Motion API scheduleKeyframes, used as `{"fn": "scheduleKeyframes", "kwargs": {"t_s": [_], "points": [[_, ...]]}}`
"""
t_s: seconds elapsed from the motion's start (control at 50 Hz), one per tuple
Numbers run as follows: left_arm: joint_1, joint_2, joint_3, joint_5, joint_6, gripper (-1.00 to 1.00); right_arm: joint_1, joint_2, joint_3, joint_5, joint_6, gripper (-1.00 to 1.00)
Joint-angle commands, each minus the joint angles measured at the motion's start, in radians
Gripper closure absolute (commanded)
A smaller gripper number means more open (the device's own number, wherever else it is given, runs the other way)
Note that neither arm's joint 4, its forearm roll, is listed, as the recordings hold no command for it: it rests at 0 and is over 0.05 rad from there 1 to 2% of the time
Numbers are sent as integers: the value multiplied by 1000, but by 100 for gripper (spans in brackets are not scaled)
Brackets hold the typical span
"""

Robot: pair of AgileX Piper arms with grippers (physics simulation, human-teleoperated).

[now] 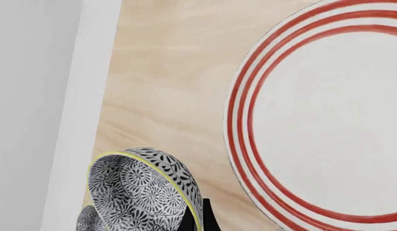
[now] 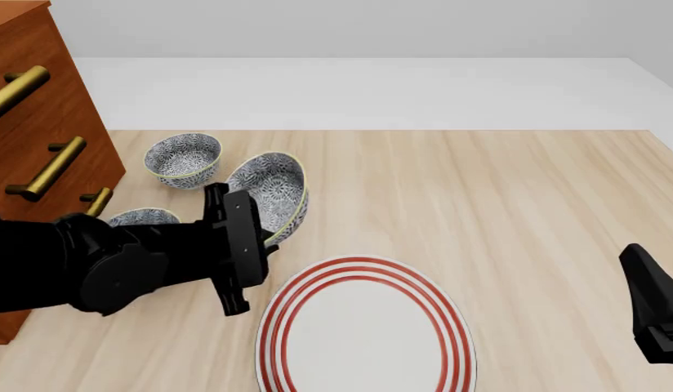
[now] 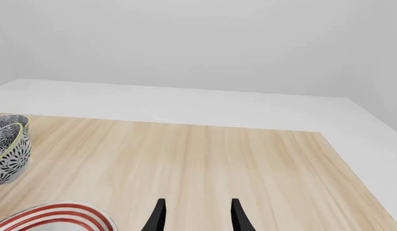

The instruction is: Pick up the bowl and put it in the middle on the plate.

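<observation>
Fingers of the left gripper (image 2: 274,233) are clamped on the rim of the bowl (image 2: 269,196), which hangs tilted well off level, its patterned inside turned toward the camera in the front view, lifted clear of the table (image 2: 511,196). It sits just beyond the far-left edge of the plate (image 2: 364,335), not yet over it. The right gripper (image 3: 195,216) idles near the table's right side, its two fingers spread with nothing between them.

Risks from here, as I judge them: the hold is on one edge only, so a quick swing toward the plate could let the bowl pivot or slip out. Released at this tilt, it would probably land on its rim and roll instead of settling flat, and released too early it would come down on the red rings, not the middle.

The left wrist view shows the dark finger tip (image 1: 208,219) against the yellow rim, though how deep the bite goes is cut off at the frame edge, so I cannot tell. The front view alone shows two other bowls: a far bowl (image 2: 184,160) beside the drawer cabinet (image 2: 32,139), and a near bowl (image 2: 140,218) partly hidden behind the arm.
</observation>
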Motion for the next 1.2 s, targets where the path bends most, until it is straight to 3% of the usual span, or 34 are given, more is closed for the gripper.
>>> {"fn": "scheduleKeyframes", "kwargs": {"t_s": [0.02, 0.1, 0.2, 0.24, 0.28, 0.34, 0.58, 1.2], "points": [[-152, -119, -10, 137, -35, 100, 1, 0, 0, 0, 2, -100], [-216, -134, -57, 216, -94, 100, 1, -1, 0, 0, 3, -100], [-293, -119, -182, 342, -275, 100, 3, 0, 0, 0, 3, -100], [-329, -113, -193, 370, -287, 100, 3, 1, 0, 0, 3, -100], [-340, -114, -187, 378, -277, 100, 2, 2, 0, -1, 3, -100], [-321, -116, -145, 366, -202, 100, 3, 3, 0, -1, 3, -100], [-373, -88, -103, 400, -146, 100, -1, -2, 0, 1, 8, -100], [-519, 31, -108, 352, -185, 100, 2, -1, 0, 1, 11, -100]]}}
